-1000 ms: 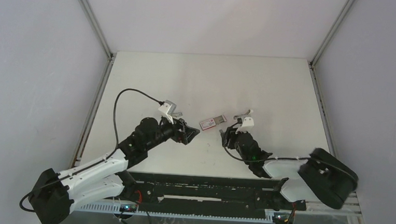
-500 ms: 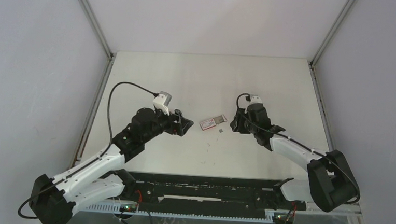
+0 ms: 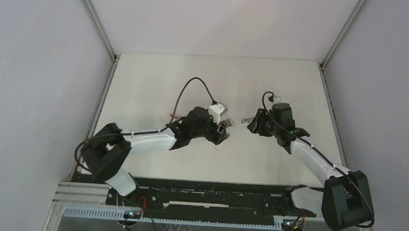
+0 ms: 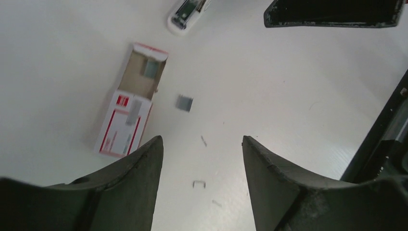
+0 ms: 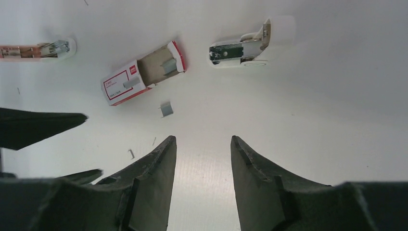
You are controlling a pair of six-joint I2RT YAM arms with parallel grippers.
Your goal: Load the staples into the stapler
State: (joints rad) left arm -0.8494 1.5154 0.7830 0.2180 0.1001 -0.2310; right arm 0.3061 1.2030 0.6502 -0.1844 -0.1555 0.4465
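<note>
Now that left gripper (image 4: pixel 201 140) swung beside staples (image 4: pixel 122 126), jaws apart

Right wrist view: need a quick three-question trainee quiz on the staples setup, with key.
1. True or false: the staple box has its tray slid out.
2. Which end of the box points toward the stapler?
3. The loose staple strip lies: A) in the stapler; B) on the table, beside the box but apart from it; C) hanging off the table edge.
Key: 1 true; 2 the open tray end; 3 B.
</note>
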